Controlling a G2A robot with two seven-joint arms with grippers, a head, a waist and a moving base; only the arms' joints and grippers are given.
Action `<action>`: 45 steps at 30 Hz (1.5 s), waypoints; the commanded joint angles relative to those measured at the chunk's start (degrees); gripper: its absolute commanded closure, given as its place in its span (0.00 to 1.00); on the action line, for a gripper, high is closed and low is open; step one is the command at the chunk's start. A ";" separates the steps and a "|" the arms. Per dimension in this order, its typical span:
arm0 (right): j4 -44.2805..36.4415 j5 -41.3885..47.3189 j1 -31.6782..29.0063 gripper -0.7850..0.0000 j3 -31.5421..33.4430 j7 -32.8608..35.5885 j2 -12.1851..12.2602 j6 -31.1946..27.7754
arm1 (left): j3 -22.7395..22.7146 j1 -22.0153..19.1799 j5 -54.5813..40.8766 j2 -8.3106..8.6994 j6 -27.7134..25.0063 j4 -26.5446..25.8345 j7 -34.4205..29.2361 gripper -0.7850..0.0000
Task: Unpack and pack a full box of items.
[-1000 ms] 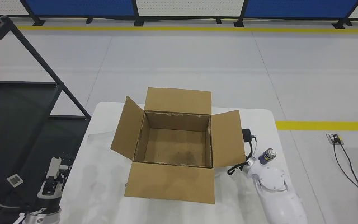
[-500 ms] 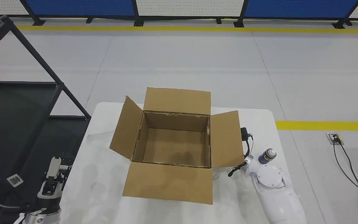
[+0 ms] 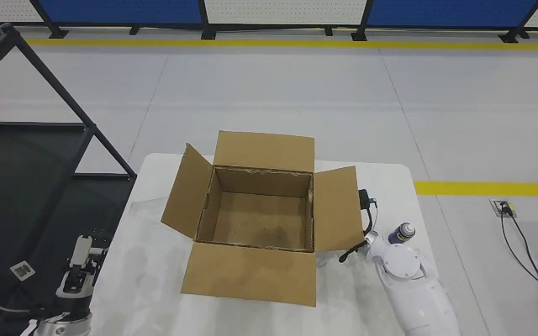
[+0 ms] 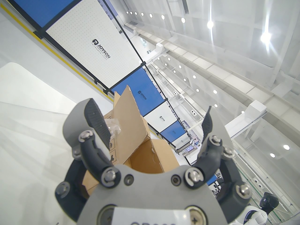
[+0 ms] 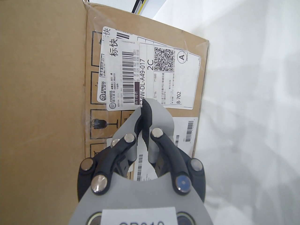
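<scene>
Cardboard box (image 3: 256,220) stood open at the middle of the white table (image 3: 151,277), its four flaps spread and its bare floor showing. The right gripper (image 5: 145,108), at the box's 4 o'clock, was clenched on nothing. Its tips sat right at the side wall bearing the shipping label (image 5: 150,71), though contact could not be told. Farther along, at 3 o'clock, a small bottle (image 3: 402,233) rested on the table. The left gripper (image 4: 150,111), off at 8 o'clock, was released, well apart from the box.
</scene>
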 commanded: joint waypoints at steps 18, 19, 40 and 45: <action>-16.76 -5.39 -10.56 1.00 8.94 -5.60 3.31 2.60 | 0.00 0.00 0.00 0.00 0.00 0.00 0.00 0.00; -18.76 -6.09 -11.88 0.74 9.80 -5.88 3.54 3.25 | 0.00 0.00 0.00 0.00 0.00 0.00 0.00 0.00; -28.17 -11.71 -17.74 0.00 12.51 -9.39 4.29 9.12 | 0.00 0.00 0.00 0.00 0.00 0.00 0.00 0.00; -28.17 -11.71 -17.74 0.00 12.51 -9.39 4.29 9.12 | 0.00 0.00 0.00 0.00 0.00 0.00 0.00 0.00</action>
